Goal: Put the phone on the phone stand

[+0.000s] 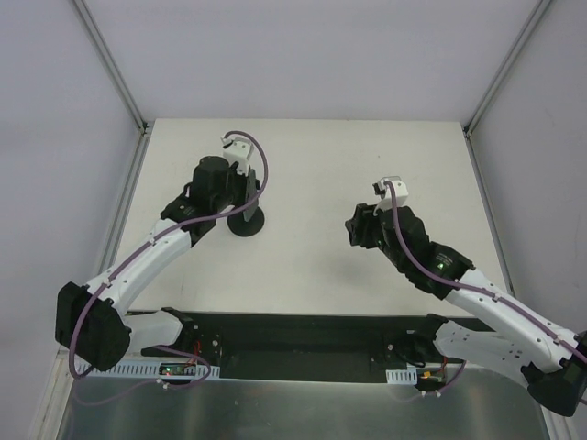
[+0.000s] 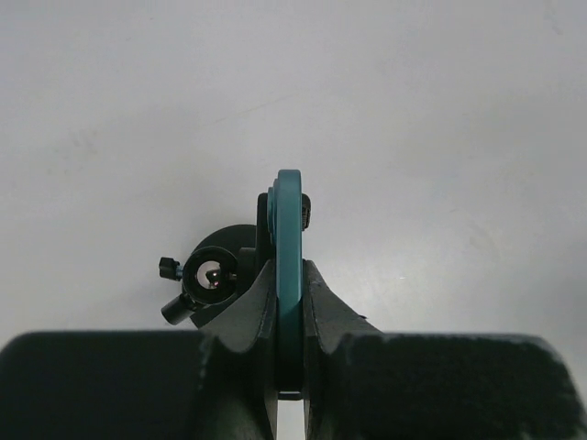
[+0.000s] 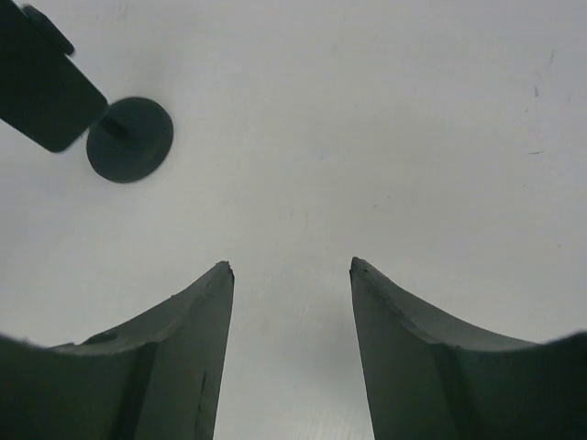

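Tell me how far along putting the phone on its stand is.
Done: the flat teal-edged phone is picked up, clamped edge-on in the left gripper. In hand: it hangs over the black disc-based phone stand. Left: seat it on the stand and release; whether it already touches the clamp I cannot tell. The right gripper stands open, empty.

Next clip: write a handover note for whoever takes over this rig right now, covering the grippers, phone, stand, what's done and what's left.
Left gripper: shut on the phone, held on edge.
Right gripper: open, empty, off to the side over the table.
Stand: upright on the table, its head right beside the phone.
Done: phone lifted and brought to the stand.
Left: the views don't show whether the phone is seated. Check that, seat it if needed, then release and back the left arm away.
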You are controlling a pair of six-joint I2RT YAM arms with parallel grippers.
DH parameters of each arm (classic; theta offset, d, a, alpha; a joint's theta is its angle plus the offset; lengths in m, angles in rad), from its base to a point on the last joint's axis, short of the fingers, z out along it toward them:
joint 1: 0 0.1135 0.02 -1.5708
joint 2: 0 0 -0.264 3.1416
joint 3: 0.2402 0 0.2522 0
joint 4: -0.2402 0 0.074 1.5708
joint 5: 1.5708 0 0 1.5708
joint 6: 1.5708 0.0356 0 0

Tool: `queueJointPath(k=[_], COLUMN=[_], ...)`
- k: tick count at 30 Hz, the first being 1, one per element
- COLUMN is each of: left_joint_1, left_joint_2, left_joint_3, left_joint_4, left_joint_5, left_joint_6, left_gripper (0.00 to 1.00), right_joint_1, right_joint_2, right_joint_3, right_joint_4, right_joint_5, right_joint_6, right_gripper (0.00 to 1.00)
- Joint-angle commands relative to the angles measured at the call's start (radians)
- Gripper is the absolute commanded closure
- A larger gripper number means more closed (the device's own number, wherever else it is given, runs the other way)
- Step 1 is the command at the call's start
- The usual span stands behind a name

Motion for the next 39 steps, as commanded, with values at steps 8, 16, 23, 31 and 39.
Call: queueJointPath(k=[8,16,23,31,39], left_joint_1=[0.077,0.077,0.067,0.012,-0.020], left_joint_2=[-0.231,-0.197,-0.166,-0.192,-0.278], left_joint_3=[-0.035,-0.022,-0.044,-0.110,-0.159], left_joint_4=[-0.090,-0.088,-0.044,0.034,0.031], left_joint_5=[0.747,1.107,1.150,1.001,0.841], left_joint_6=[0.341,0.358,0.377,0.380,0.426], left_gripper=[1.00,1.00,1.00,1.00,1.00], right_joint_1=[-0.078,-0.104,-0.103,-0.087,-0.083], right_joint_2=[0.232,0.404,0.464,0.539,0.560], right_joint_3=[0.055,0.055,0.052,0.067,0.050], right_joint_4=[0.171,0.422,0.548,0.650,0.701], right_joint_5=[-0.840,-1.040,-1.253,-1.279,-1.243], right_joint_6=[-0.252,-0.372,-0.338,-0.210,-0.125], right_gripper=[0.23,0.19,0.28,0.56,0.87])
